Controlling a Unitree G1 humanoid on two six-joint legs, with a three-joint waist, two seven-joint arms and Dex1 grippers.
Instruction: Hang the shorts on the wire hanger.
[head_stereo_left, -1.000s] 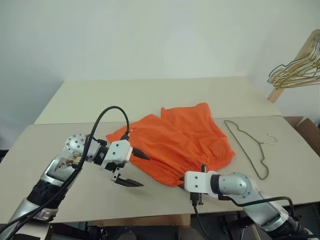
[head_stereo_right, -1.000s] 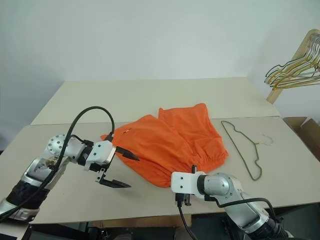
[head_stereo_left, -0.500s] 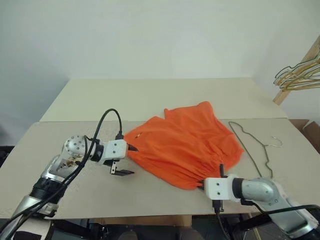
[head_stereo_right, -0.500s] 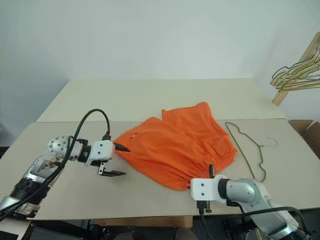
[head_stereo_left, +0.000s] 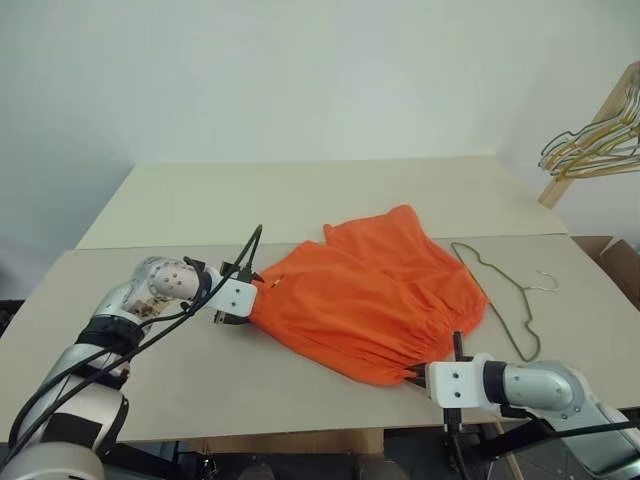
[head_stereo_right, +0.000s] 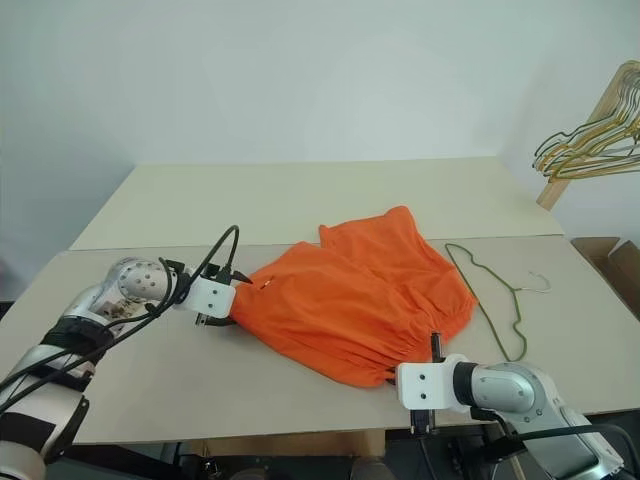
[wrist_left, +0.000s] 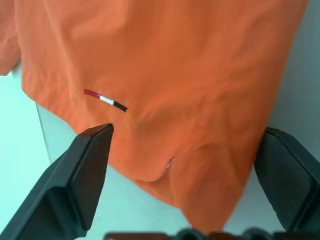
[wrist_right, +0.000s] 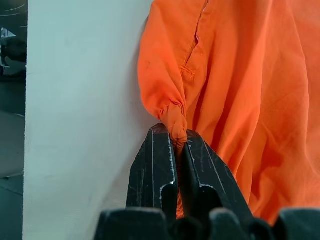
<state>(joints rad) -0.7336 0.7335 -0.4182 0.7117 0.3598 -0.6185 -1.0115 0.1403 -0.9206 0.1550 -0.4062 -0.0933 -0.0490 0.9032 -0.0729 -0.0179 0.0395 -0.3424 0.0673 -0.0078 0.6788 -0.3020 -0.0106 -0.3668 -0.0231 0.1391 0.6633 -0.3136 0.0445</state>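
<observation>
**Now both end effectors are at the shorts**

Now the left end effector (wrist_left: 182, 150) has come in from the bare surface, where it hung a second ago, to the 9 o'clock corner of the bright orange fabric shorts (head_stereo_left: 370, 300). Its two black fingers (wrist_left: 75, 180) stand spread, one on either side of that corner, with the cloth lying between them and not yet clamped. A small red, white and black tag (wrist_left: 105, 99) shows on the fabric just beyond one fingertip.

The right end effector (wrist_right: 175, 150) has drawn away toward 4 o'clock since the earlier frame, and the gathered waistband corner has come with it. Its fingers are pressed together on a bunched knot of orange cloth, so the shorts lie pulled out flatter and wider across the pale beige surface (head_stereo_left: 300, 200) than before.

The thin grey-olive wire hanger (head_stereo_left: 500, 295) lies flat at 3 o'clock of the shorts, just beside their edge, its hook pointing away from them. It has not shifted on the surface. A bunch of yellowish and grey wire hangers on a wooden rail (head_stereo_left: 590, 150) stands at 2 o'clock, well apart.
</observation>
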